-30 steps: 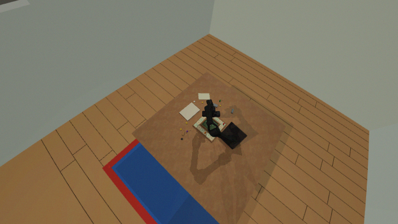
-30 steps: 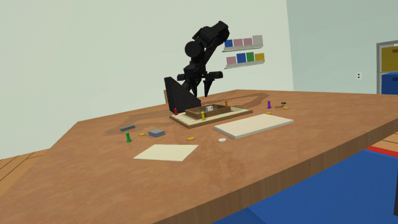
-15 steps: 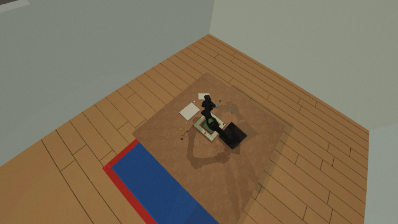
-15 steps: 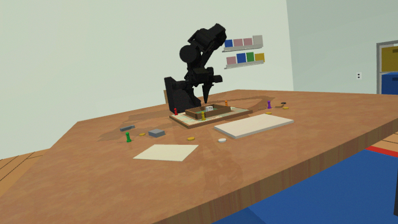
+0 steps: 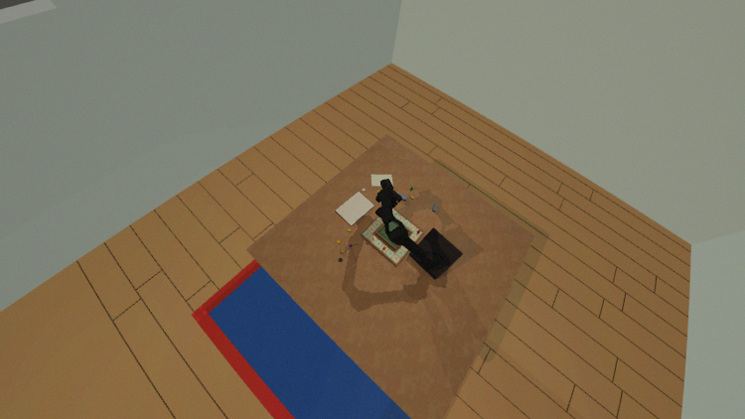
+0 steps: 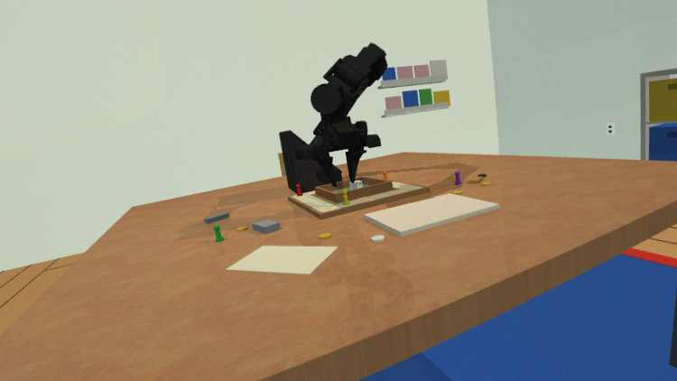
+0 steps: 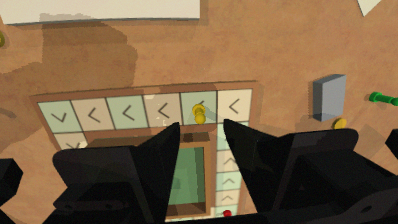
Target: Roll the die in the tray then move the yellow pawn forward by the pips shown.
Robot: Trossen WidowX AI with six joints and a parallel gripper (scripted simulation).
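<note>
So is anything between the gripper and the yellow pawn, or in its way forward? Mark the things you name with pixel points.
No visible obstacle between gripper (image 7: pixel 201 122) and yellow pawn (image 6: pixel 346 197) (image 7: pixel 199 114). Along the arrows, no piece shows on the next squares to the corner.
</note>
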